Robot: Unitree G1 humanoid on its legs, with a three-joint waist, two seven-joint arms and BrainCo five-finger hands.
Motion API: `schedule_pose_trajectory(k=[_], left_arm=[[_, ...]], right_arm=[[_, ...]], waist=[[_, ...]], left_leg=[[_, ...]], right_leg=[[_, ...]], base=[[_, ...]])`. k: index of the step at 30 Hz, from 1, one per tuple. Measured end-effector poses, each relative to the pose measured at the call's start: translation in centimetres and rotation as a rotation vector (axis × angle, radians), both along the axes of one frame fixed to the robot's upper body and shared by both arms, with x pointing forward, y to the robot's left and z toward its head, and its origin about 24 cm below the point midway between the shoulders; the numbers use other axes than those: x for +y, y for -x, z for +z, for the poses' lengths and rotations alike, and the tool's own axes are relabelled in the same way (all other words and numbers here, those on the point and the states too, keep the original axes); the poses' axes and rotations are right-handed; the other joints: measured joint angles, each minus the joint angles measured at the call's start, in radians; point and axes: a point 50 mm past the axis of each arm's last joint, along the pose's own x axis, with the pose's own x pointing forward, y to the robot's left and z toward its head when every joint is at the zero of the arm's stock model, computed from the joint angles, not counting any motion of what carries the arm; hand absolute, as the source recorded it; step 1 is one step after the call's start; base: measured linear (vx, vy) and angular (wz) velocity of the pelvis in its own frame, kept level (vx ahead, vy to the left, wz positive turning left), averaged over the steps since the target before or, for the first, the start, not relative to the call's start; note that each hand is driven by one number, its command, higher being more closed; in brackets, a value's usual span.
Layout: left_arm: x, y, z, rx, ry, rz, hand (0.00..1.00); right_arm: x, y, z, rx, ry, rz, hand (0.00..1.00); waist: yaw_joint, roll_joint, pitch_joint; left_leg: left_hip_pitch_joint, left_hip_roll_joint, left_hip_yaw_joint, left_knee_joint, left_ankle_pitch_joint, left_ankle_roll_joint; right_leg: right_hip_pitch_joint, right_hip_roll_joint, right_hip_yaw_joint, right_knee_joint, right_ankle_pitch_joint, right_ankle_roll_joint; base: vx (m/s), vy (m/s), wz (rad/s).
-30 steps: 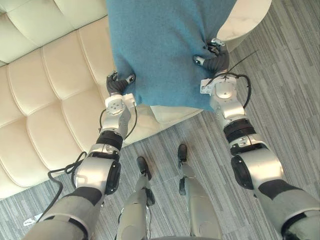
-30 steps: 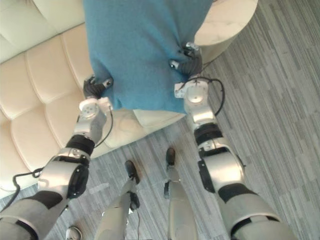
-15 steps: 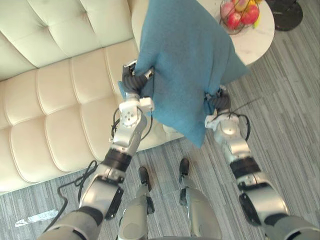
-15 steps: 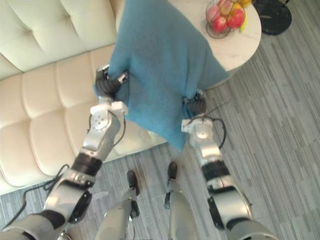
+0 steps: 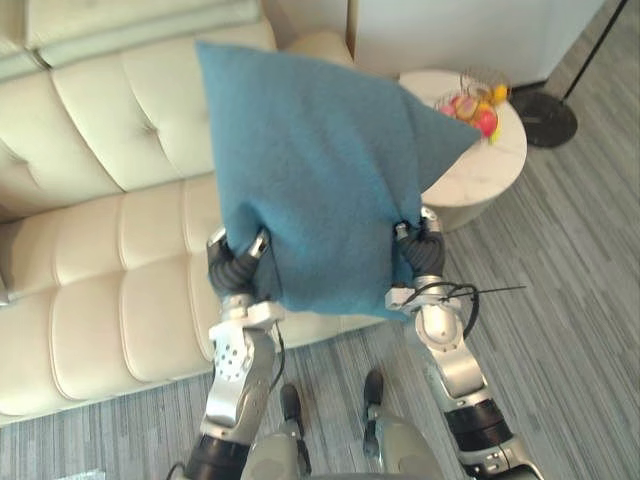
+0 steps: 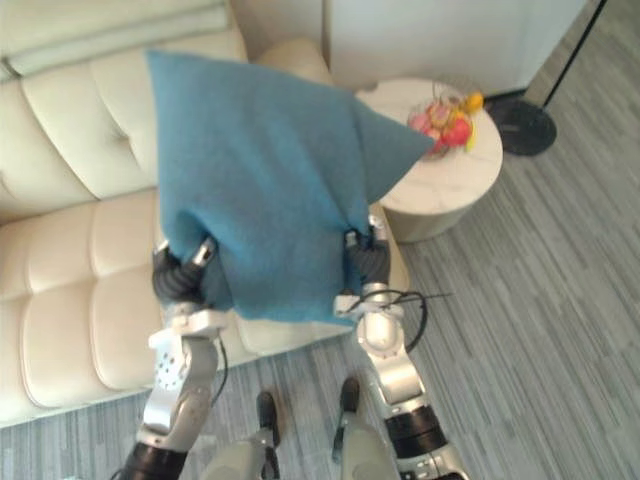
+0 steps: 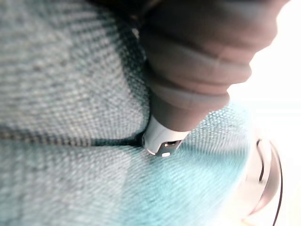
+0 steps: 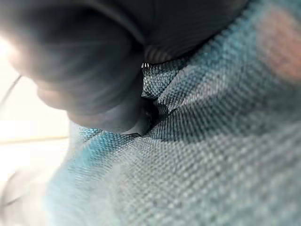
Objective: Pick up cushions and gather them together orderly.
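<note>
A large blue cushion point(image 5: 310, 170) hangs in the air in front of me, above the front edge of the cream sofa point(image 5: 110, 290). My left hand point(image 5: 235, 268) is shut on its lower left edge and my right hand point(image 5: 420, 250) is shut on its lower right edge. In the left wrist view a finger point(image 7: 162, 141) presses into the blue knit point(image 7: 61, 94). The right wrist view has the hand's dark cover point(image 8: 94, 70) dug into the same cloth point(image 8: 211, 141). The cushion hides part of the sofa seat behind it.
A round white side table point(image 5: 480, 170) stands right of the sofa, with a wire basket of fruit point(image 5: 472, 105) on it. A floor lamp's dark round base point(image 5: 545, 118) sits further right. Grey striped floor point(image 5: 570, 330) spreads to the right and front.
The camera has tilted up, bringing the sofa back and wall into view. Both hands have raised the cushion and turned it nearer level, its top now higher against the sofa back.
</note>
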Motion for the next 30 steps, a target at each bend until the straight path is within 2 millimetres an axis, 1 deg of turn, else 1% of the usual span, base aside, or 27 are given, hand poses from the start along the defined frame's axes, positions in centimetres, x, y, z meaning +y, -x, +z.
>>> schedule_pose_trajectory(k=[1, 3, 4, 8, 10, 12, 13, 15, 16, 17, 18, 19, 20, 21, 22, 23, 25, 26, 28, 29, 30], left_arm=[[0.1, 0.3, -0.4, 0.018, 0.002, 0.001, 1.0], [0.2, 1.3, -1.4, 0.064, 0.003, 0.006, 1.0], [0.2, 1.6, -1.5, 0.071, 0.005, 0.005, 1.0], [-0.1, 2.0, -1.7, 0.078, -0.001, -0.021, 1.0], [-0.2, 2.1, -1.8, 0.083, 0.004, -0.029, 1.0], [-0.4, 2.1, -1.9, 0.084, 0.005, -0.036, 1.0], [-0.5, 2.1, -1.9, 0.085, 0.008, -0.045, 1.0], [-0.5, 2.1, -1.9, 0.085, 0.014, -0.047, 1.0], [-0.5, 2.1, -2.0, 0.09, 0.021, -0.048, 1.0], [-0.6, 2.1, -2.1, 0.094, 0.028, -0.053, 1.0], [-0.7, 2.0, -2.2, 0.095, 0.034, -0.06, 1.0], [-0.7, 2.0, -2.3, 0.098, 0.037, -0.062, 1.0], [-0.7, 2.0, -2.3, 0.101, 0.041, -0.067, 1.0], [-0.7, 2.0, -2.3, 0.1, 0.044, -0.07, 1.0], [-0.7, 2.0, -2.3, 0.097, 0.048, -0.077, 1.0], [-0.7, 1.9, -2.2, 0.093, 0.049, -0.079, 1.0], [-0.8, 1.8, -2.1, 0.084, 0.049, -0.081, 1.0], [-0.8, 1.5, -1.9, 0.076, 0.058, -0.086, 1.0], [-0.8, 1.5, -1.9, 0.075, 0.061, -0.088, 1.0], [-0.8, 1.5, -1.9, 0.076, 0.059, -0.091, 1.0], [-0.9, 1.5, -2.3, 0.088, 0.057, -0.1, 1.0]], right_arm=[[0.2, 0.1, 0.0, -0.003, 0.014, 0.007, 1.0], [0.6, 0.3, -0.3, 0.002, 0.029, 0.032, 1.0], [0.6, 0.4, -0.5, 0.005, 0.029, 0.033, 1.0], [0.3, 0.6, -0.6, -0.003, 0.051, 0.026, 1.0], [0.3, 0.7, -0.8, -0.004, 0.049, 0.024, 1.0], [0.2, 0.7, -0.8, -0.009, 0.051, 0.024, 1.0], [0.1, 0.7, -0.8, -0.01, 0.056, 0.023, 1.0], [0.0, 0.7, -0.8, -0.009, 0.057, 0.022, 1.0], [0.0, 0.6, -1.0, -0.004, 0.061, 0.021, 1.0], [-0.1, 0.5, -1.1, 0.001, 0.067, 0.017, 1.0], [-0.3, 0.4, -1.3, 0.004, 0.074, 0.011, 1.0], [-0.4, 0.2, -1.4, 0.007, 0.082, 0.007, 1.0], [-0.4, -0.3, -1.5, 0.013, 0.108, 0.004, 1.0], [-0.4, -0.5, -1.5, 0.012, 0.116, 0.003, 1.0], [-0.4, -0.5, -1.4, 0.01, 0.117, 0.0, 1.0], [-0.4, -0.5, -1.3, 0.007, 0.116, -0.003, 1.0], [-0.4, -0.7, -1.0, -0.007, 0.117, -0.003, 1.0], [-0.3, -1.0, -0.4, -0.027, 0.119, -0.004, 1.0], [-0.2, -1.1, -0.3, -0.03, 0.119, -0.004, 1.0], [-0.2, -1.0, -0.4, -0.024, 0.119, -0.005, 1.0], [-0.3, -1.0, -0.7, -0.01, 0.12, -0.012, 1.0]], waist=[[0.001, 0.0, -0.011], [0.004, 0.0, -0.06], [0.005, -0.001, -0.074], [0.005, 0.0, -0.105], [0.004, 0.001, -0.108], [0.003, 0.004, -0.108], [0.001, 0.005, -0.107], [0.001, 0.009, -0.106], [0.011, 0.019, -0.105], [0.006, 0.024, -0.105], [0.005, 0.028, -0.106], [0.005, 0.03, -0.106], [0.012, 0.044, -0.104], [0.013, 0.055, -0.106], [0.006, 0.064, -0.106], [0.004, 0.059, -0.104], [0.001, 0.049, -0.107], [0.003, 0.045, -0.106], [0.009, 0.04, -0.108], [0.012, 0.038, -0.107], [0.014, 0.039, -0.107]], left_leg=[[0.005, 0.0, -0.002, 0.0, -0.002, 0.001], [0.01, -0.001, -0.005, 0.0, -0.007, 0.004], [0.011, -0.001, -0.005, 0.0, -0.007, 0.004], [0.028, -0.001, -0.012, 0.0, -0.007, 0.004], [0.032, -0.001, -0.02, 0.004, -0.007, 0.004], [0.001, -0.003, -0.046, 0.025, -0.009, 0.003], [-0.049, -0.004, -0.095, 0.076, -0.017, -0.003], [-0.087, -0.004, -0.126, 0.108, -0.019, -0.006], [-0.123, 0.01, -0.107, 0.11, -0.047, 0.005], [-0.133, 0.034, -0.014, 0.113, -0.068, 0.003], [-0.142, 0.059, 0.07, 0.128, -0.074, 0.006], [-0.147, 0.072, 0.115, 0.138, -0.075, 0.007], [-0.152, 0.107, 0.2, 0.163, -0.075, 0.007], [-0.153, 0.123, 0.231, 0.169, -0.074, 0.004], [-0.165, 0.125, 0.294, 0.179, -0.065, -0.001], [-0.169, 0.125, 0.364, 0.193, -0.064, -0.001], [-0.176, 0.123, 0.449, 0.216, -0.064, 0.0], [-0.196, 0.091, 0.45, 0.226, -0.067, 0.031], [-0.212, 0.063, 0.442, 0.255, -0.091, 0.069], [-0.243, 0.059, 0.43, 0.344, -0.145, 0.09], [-0.257, 0.053, 0.418, 0.412, -0.198, 0.105]], right_leg=[[0.009, 0.0, -0.001, -0.008, 0.0, 0.0], [0.022, -0.001, 0.0, -0.025, 0.001, 0.001], [0.023, -0.001, 0.0, -0.025, 0.001, 0.002], [0.047, -0.004, -0.005, -0.032, 0.002, 0.001], [0.058, -0.005, -0.013, -0.033, 0.002, 0.001], [0.057, -0.011, -0.045, -0.03, 0.005, -0.001], [0.057, -0.018, -0.097, -0.026, 0.005, -0.001], [0.057, -0.023, -0.146, -0.022, 0.0, -0.006], [0.06, -0.031, -0.218, -0.018, -0.004, -0.011], [0.071, -0.048, -0.269, -0.022, -0.005, -0.01], [0.079, -0.065, -0.307, -0.022, -0.007, -0.008], [0.081, -0.075, -0.321, -0.021, -0.009, -0.007], [0.09, -0.097, -0.351, -0.019, -0.021, 0.003], [0.094, -0.105, -0.366, -0.019, -0.018, 0.011], [0.11, -0.125, -0.402, -0.025, -0.006, 0.035], [0.125, -0.149, -0.432, -0.032, 0.01, 0.06], [0.135, -0.174, -0.461, -0.053, 0.028, 0.087], [0.137, -0.207, -0.473, -0.059, 0.038, 0.108], [0.14, -0.246, -0.482, -0.046, 0.038, 0.123], [0.137, -0.29, -0.496, 0.013, 0.017, 0.143], [0.128, -0.337, -0.506, 0.101, -0.01, 0.125]], base=[[0.01, 0.006, 0.06], [0.0, 0.0, 0.0], [0.03, 0.0, 0.01], [0.0, -0.001, 0.03], [0.01, -0.007, 0.13], [-0.05, -0.009, 0.44], [-0.08, -0.015, 0.88], [-0.06, -0.013, 1.0], [-0.09, 0.004, 1.32], [-0.1, 0.057, 1.59], [-0.03, 0.066, 1.2], [-0.03, 0.174, 1.03], [-0.03, 0.166, 0.77], [-0.03, 0.274, 1.02], [0.0, 0.261, 0.91], [0.02, 0.27, 0.91], [0.05, 0.263, 0.72], [0.05, 0.262, 0.67], [0.07, 0.302, 0.48], [0.13, 0.384, 0.45], [0.17, 0.39, 0.43]])
